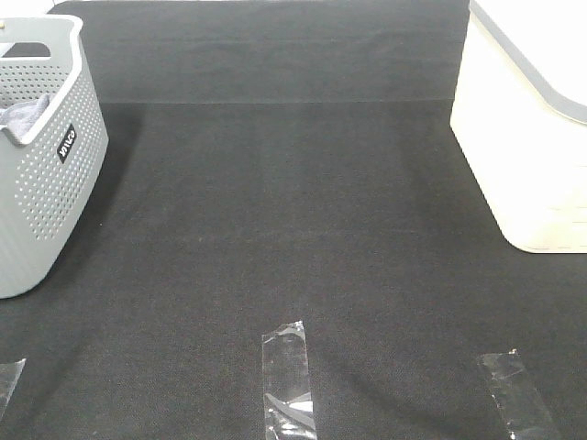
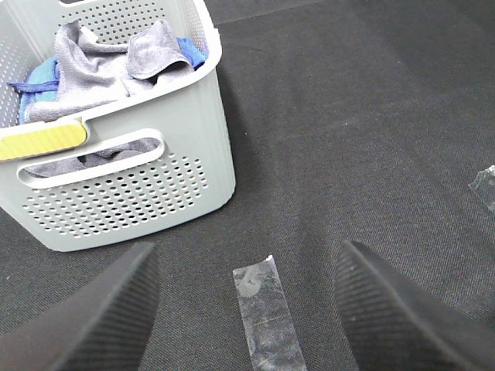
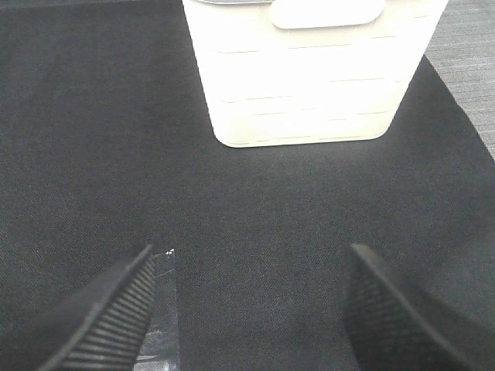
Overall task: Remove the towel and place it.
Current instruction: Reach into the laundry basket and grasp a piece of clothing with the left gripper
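The grey-lavender towel (image 2: 104, 66) lies crumpled inside the grey perforated basket (image 2: 131, 193), over a bright blue cloth (image 2: 39, 81). In the high view the basket (image 1: 41, 174) stands at the far left, with a bit of the towel (image 1: 23, 115) showing over its rim. My left gripper (image 2: 247, 309) is open and empty, high over the black mat a short way in front of the basket. My right gripper (image 3: 251, 309) is open and empty, facing the white bin (image 3: 309, 77). Neither gripper shows in the high view.
A white bin (image 1: 532, 137) stands at the right edge of the black mat (image 1: 293, 229). Clear tape strips (image 1: 286, 380) lie on the mat near the front edge; one (image 2: 267, 317) is between my left fingers. A yellow tag (image 2: 39, 141) sits on the basket's rim.
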{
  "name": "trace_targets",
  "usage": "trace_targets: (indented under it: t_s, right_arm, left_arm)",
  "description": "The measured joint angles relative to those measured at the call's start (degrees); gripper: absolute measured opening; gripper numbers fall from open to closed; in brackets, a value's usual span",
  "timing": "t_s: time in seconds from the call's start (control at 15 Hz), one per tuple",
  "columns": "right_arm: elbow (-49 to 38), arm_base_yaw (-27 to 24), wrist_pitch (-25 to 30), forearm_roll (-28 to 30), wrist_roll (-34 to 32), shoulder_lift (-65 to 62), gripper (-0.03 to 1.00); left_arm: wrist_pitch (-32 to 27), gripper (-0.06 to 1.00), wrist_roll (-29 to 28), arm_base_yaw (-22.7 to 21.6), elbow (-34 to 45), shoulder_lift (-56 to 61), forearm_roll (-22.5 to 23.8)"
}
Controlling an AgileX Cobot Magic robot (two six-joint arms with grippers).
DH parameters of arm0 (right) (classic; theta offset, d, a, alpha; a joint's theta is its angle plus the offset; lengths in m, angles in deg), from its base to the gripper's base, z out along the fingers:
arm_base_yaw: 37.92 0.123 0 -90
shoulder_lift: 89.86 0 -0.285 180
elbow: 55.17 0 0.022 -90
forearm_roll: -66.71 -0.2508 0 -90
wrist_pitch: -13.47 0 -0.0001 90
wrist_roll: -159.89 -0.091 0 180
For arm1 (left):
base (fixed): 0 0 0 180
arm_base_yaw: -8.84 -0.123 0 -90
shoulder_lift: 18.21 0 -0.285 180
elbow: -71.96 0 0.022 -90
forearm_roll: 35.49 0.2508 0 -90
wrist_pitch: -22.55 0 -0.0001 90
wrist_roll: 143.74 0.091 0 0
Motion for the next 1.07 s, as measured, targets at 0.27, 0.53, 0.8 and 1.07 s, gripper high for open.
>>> trace_targets:
  t_s: [0.27,0.53,0.8,1.07]
  right_arm:
    - [0.0,0.0,0.0,0.0,0.0,0.0,0.65]
    - [0.0,0.0,0.0,0.0,0.0,0.0,0.65]
    - [0.0,0.0,0.0,0.0,0.0,0.0,0.65]
    - [0.0,0.0,0.0,0.0,0.0,0.0,0.65]
  left_arm:
    - [0.0,0.63,0.0,0.0,0.0,0.0,0.0]
    - [0.0,0.63,0.0,0.0,0.0,0.0,0.0]
    - [0.0,0.63,0.0,0.0,0.0,0.0,0.0]
    - [0.0,0.63,0.0,0.0,0.0,0.0,0.0]
